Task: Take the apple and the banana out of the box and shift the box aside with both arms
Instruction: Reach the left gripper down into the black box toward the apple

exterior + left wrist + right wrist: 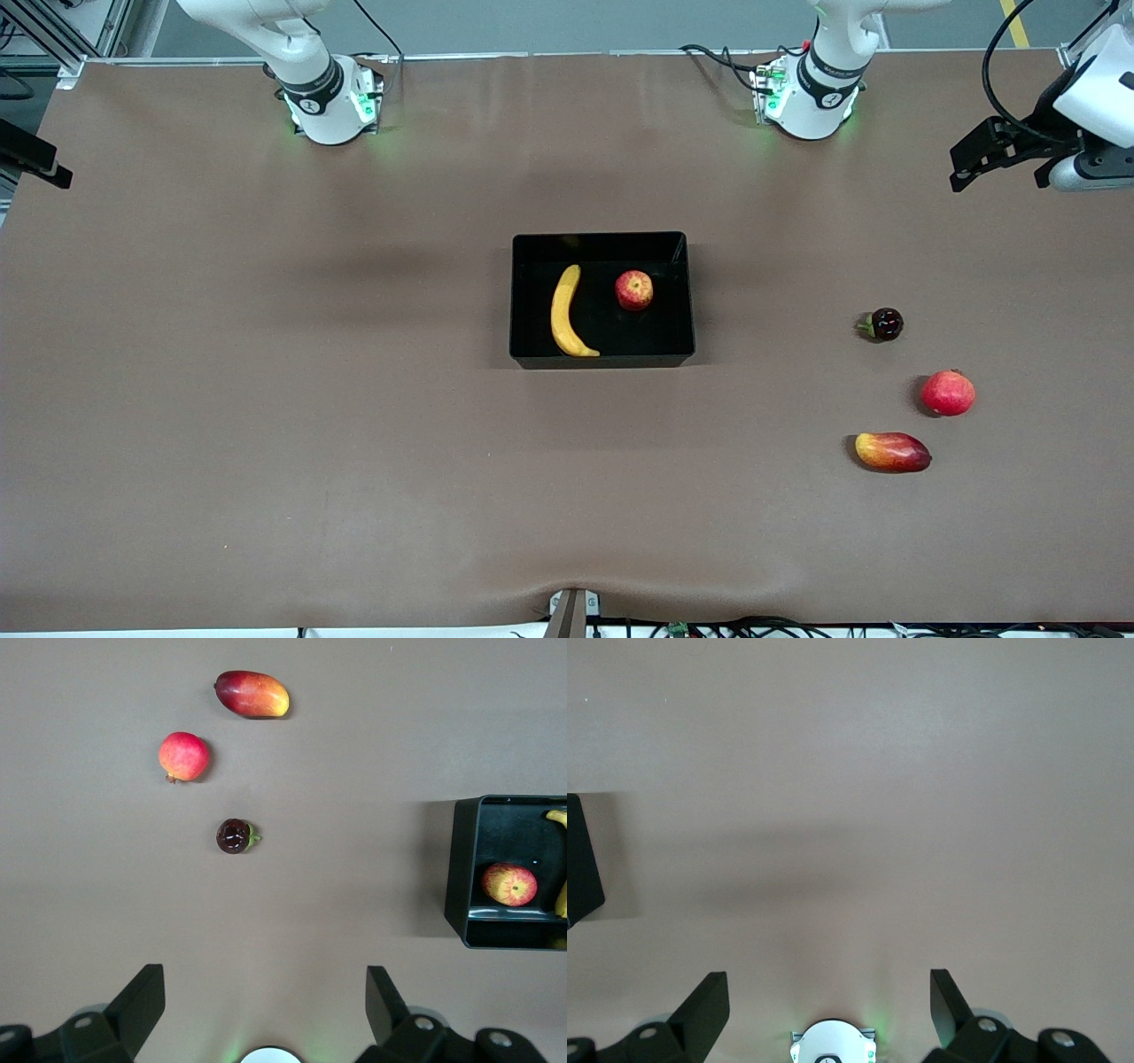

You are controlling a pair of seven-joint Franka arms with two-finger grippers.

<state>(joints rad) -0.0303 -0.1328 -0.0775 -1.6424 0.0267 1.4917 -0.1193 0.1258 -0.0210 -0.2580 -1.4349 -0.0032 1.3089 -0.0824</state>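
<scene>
The black box (602,361) sits at the middle of the table. Inside it lie the yellow banana (565,312) and, beside it toward the left arm's end, the small red apple (634,290). In the left wrist view the box (456,868), the apple (509,884) and a bit of the banana (560,895) show. My left gripper (266,970) hangs open and empty high over its own base. My right gripper (828,974) is likewise open and empty over its base, with a corner of the box (580,859) in sight. Both grippers show in the front view.
Toward the left arm's end lie a small dark fruit (884,324), a plain red round fruit (948,393) and a red-yellow mango (893,452), the mango nearest the front camera. My black and white left gripper juts in at that end.
</scene>
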